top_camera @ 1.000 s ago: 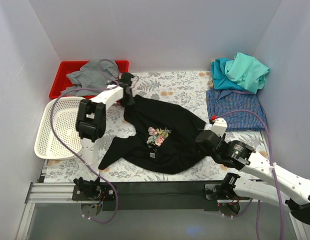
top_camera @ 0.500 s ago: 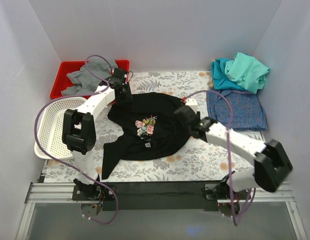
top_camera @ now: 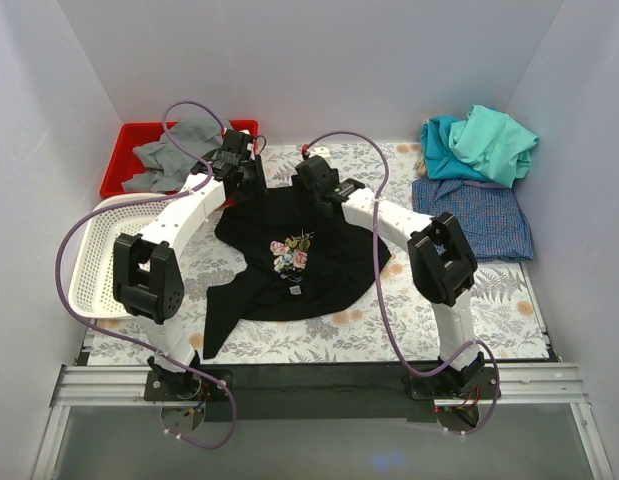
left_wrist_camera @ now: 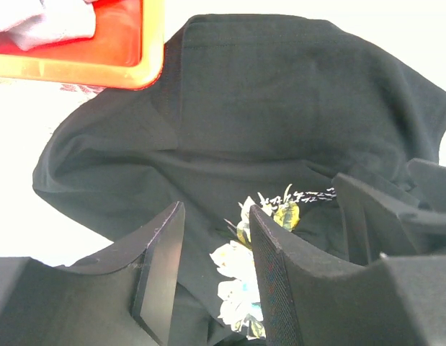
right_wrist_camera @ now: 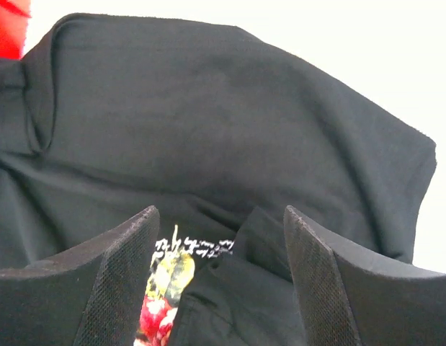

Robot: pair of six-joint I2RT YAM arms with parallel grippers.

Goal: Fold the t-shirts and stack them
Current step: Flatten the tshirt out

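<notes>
The large black t-shirt (top_camera: 319, 260) lies crumpled in the middle of the table, its pink-rose print (top_camera: 294, 250) facing up. My left gripper (top_camera: 249, 187) hovers at the shirt's far left edge, jaws open and empty; in the left wrist view (left_wrist_camera: 217, 216) the print (left_wrist_camera: 241, 267) shows between the fingers. My right gripper (top_camera: 324, 195) hovers at the shirt's far edge beside it, open wide and empty; the right wrist view (right_wrist_camera: 221, 216) shows black cloth (right_wrist_camera: 208, 108) below. Teal (top_camera: 441, 150) and mint-green (top_camera: 494, 140) shirts lie heaped back right on the blue-checked one (top_camera: 469, 220).
A red bin (top_camera: 124, 165) with grey cloth (top_camera: 179, 150) stands at the back left, its rim close to my left gripper (left_wrist_camera: 100, 68). A white mesh basket (top_camera: 89, 265) sits at the left edge. White walls close in three sides.
My right arm has swung from the near right across the shirt to its far edge. The black shirt was shifted left and then lay still. My left gripper stayed at the far left.
</notes>
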